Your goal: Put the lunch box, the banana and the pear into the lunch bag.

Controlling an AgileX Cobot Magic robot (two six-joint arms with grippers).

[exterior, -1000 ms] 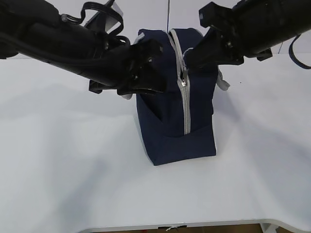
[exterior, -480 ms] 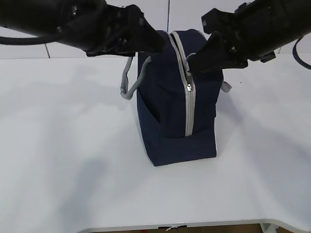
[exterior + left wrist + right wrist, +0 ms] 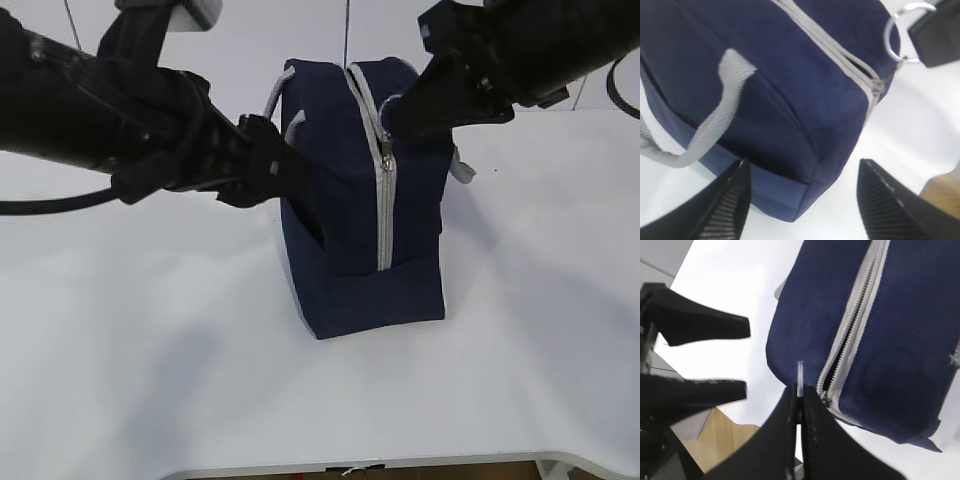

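1. Step in hand, as I read it: unzipping the lunch bag. No lunch box, banana or pear in any view, so packing hasn't begun.
2. Right gripper: jaws pressed together on the metal ring pull, thin metal edge visible between them in the right wrist view. The slider sits near the top front corner of the bag.
3. Left gripper: jaws spread wide, nothing between them. In the left wrist view they straddle the lower corner of the bag without clearly touching it; in the exterior view the gripper is up against the bag's left side.
4. Bag stands upright mid-table, narrow end toward the exterior camera. Navy fabric, grey zipper running over the top and down the front end, grey strap handle hanging loose on the left side.
5. Zipper: a short gap is open beside the slider; the front run looks closed.
6. Next move calls for the left gripper to brace or pinch the fabric so the bag doesn't lift or slide, then the right to draw the ring along the zipper track.
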